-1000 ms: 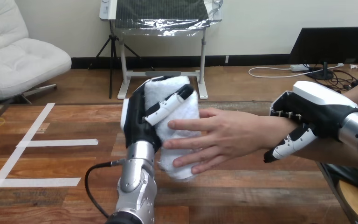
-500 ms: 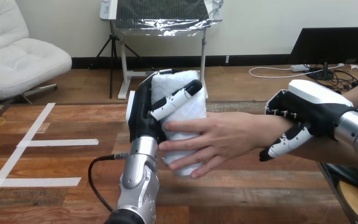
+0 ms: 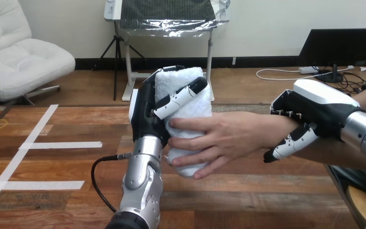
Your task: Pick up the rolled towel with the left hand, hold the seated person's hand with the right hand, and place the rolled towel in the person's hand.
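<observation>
1. Rolled white terry towel (image 3: 190, 90) stands upright above the brown wooden table (image 3: 52, 167) — we see it clasped from both sides.
2. Our left hand (image 3: 147, 114) grips it from the left, thumb laid across its upper front.
3. The person's hand (image 3: 219, 138) comes in from the right, fingers laid round the towel's lower half.
4. Our right hand (image 3: 314, 112) sits over the person's wrist (image 3: 267, 131) — thumb down the near side, fingers bent over the top.

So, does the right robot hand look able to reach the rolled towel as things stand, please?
Probably not: the right robot hand grips the person's wrist, and the person's hand rests across the rolled towel.
</observation>
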Robot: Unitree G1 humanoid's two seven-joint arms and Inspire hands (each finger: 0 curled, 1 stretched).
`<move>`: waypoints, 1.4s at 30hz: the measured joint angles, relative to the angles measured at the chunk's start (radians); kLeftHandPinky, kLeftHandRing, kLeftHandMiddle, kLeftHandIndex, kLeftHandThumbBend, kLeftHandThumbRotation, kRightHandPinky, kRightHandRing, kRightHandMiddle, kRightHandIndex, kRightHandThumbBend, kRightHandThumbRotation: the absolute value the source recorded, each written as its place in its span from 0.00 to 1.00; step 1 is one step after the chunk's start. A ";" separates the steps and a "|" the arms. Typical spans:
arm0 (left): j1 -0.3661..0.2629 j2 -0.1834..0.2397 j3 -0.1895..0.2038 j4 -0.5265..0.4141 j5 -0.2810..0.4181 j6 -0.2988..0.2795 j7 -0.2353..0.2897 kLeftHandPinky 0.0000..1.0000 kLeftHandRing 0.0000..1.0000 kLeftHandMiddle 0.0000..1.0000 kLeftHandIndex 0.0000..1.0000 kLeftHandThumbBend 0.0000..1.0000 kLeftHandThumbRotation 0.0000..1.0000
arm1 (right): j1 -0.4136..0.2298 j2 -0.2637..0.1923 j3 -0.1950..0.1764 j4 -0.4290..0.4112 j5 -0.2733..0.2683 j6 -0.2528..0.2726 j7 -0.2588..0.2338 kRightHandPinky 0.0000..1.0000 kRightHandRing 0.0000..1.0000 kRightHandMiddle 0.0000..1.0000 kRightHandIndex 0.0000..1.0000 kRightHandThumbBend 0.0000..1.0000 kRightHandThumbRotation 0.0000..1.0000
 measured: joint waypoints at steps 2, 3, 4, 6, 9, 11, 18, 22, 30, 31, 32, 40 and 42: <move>0.000 0.000 0.000 -0.004 -0.005 0.006 0.000 0.31 0.37 0.42 0.41 0.86 0.00 | -0.001 0.000 0.000 0.000 0.000 0.000 0.000 0.26 0.33 0.39 0.38 0.87 0.22; 0.000 0.000 0.000 -0.007 -0.008 0.009 0.000 0.31 0.37 0.42 0.41 0.86 0.00 | -0.002 0.000 0.000 0.000 0.000 0.000 0.000 0.27 0.33 0.39 0.38 0.87 0.22; 0.000 0.000 0.000 -0.008 -0.011 0.011 0.000 0.31 0.37 0.42 0.41 0.86 0.00 | -0.003 0.000 0.000 0.000 0.000 0.000 0.000 0.27 0.33 0.39 0.38 0.87 0.22; 0.000 0.000 0.000 -0.011 -0.014 0.016 0.000 0.31 0.37 0.42 0.41 0.85 0.00 | -0.003 0.000 0.000 0.000 0.000 0.000 0.000 0.27 0.33 0.39 0.38 0.87 0.22; 0.000 0.000 0.000 -0.012 -0.017 0.021 0.000 0.32 0.37 0.42 0.41 0.85 0.00 | -0.004 0.000 0.000 0.000 0.000 0.000 0.000 0.27 0.33 0.39 0.39 0.87 0.22; 0.000 0.000 0.000 -0.012 -0.020 0.026 0.000 0.32 0.38 0.42 0.41 0.85 0.00 | -0.005 0.000 0.000 0.000 0.000 0.000 0.000 0.27 0.33 0.39 0.39 0.87 0.22; 0.000 0.000 0.000 -0.013 -0.033 0.052 0.000 0.33 0.38 0.42 0.41 0.84 0.00 | -0.005 0.000 0.000 0.000 0.000 -0.002 0.000 0.27 0.33 0.39 0.38 0.88 0.21; 0.000 0.000 0.000 -0.015 -0.041 0.067 0.000 0.34 0.39 0.42 0.41 0.84 0.00 | -0.005 0.000 0.000 0.000 0.000 -0.006 0.000 0.27 0.33 0.39 0.38 0.87 0.21; 0.000 0.000 -0.002 -0.024 -0.053 0.092 0.000 0.33 0.40 0.43 0.41 0.83 0.00 | -0.005 -0.001 0.000 0.000 0.000 -0.011 0.000 0.27 0.33 0.39 0.38 0.87 0.20; 0.000 0.000 -0.002 -0.026 -0.053 0.094 0.000 0.33 0.40 0.43 0.41 0.83 0.00 | -0.005 -0.001 0.000 0.000 0.000 -0.011 0.000 0.27 0.33 0.39 0.38 0.87 0.20; 0.000 0.000 -0.003 -0.027 -0.053 0.095 0.000 0.33 0.40 0.43 0.41 0.83 0.00 | -0.005 -0.001 0.000 0.000 0.000 -0.012 0.000 0.27 0.33 0.39 0.38 0.88 0.20; 0.000 0.000 -0.011 -0.048 -0.053 0.111 0.000 0.36 0.43 0.46 0.45 0.84 0.00 | -0.005 -0.002 0.000 0.000 0.000 -0.014 0.000 0.27 0.33 0.39 0.39 0.88 0.21; 0.000 0.000 -0.015 -0.056 -0.052 0.117 0.000 0.39 0.46 0.50 0.49 0.85 0.06 | -0.005 -0.003 0.000 0.000 0.000 -0.015 0.000 0.27 0.33 0.39 0.40 0.88 0.22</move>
